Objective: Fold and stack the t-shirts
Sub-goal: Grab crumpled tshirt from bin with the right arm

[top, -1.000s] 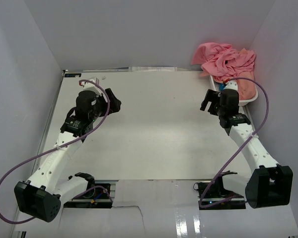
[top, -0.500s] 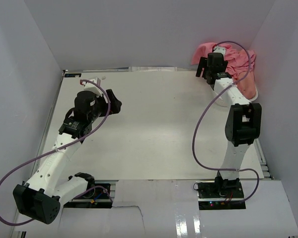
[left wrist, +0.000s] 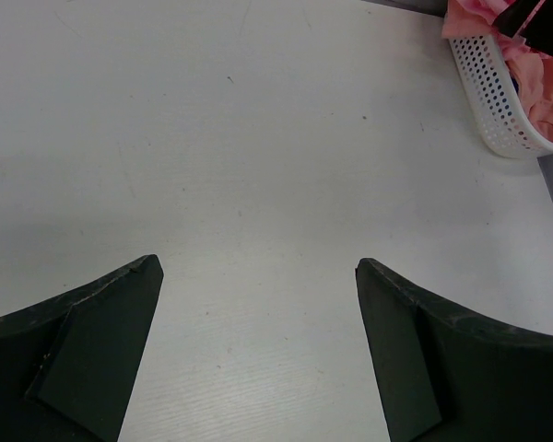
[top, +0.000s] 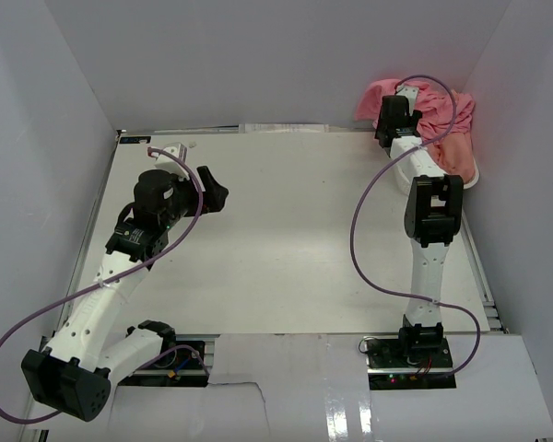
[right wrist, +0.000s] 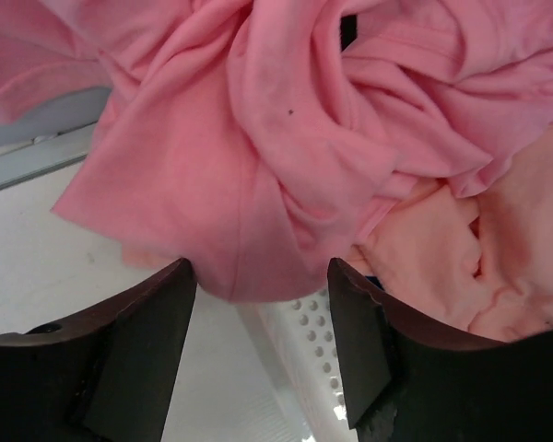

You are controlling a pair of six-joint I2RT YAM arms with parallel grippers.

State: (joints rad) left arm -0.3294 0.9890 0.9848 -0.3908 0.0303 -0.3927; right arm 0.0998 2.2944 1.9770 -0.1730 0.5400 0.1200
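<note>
Pink t-shirts [right wrist: 258, 166] now lie between the right fingers [top: 392, 112], just swung over from the counter [top: 295, 239] and narrowing, nothing pinched yet; left fingers [top: 212, 191] stay wide; a first pick seems underway.

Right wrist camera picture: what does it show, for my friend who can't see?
A crumpled heap of pink t-shirts fills the view, spilling over the rim of the white basket. The right gripper stands open at the bottom, a hanging fold of cloth between its jaws.
</note>
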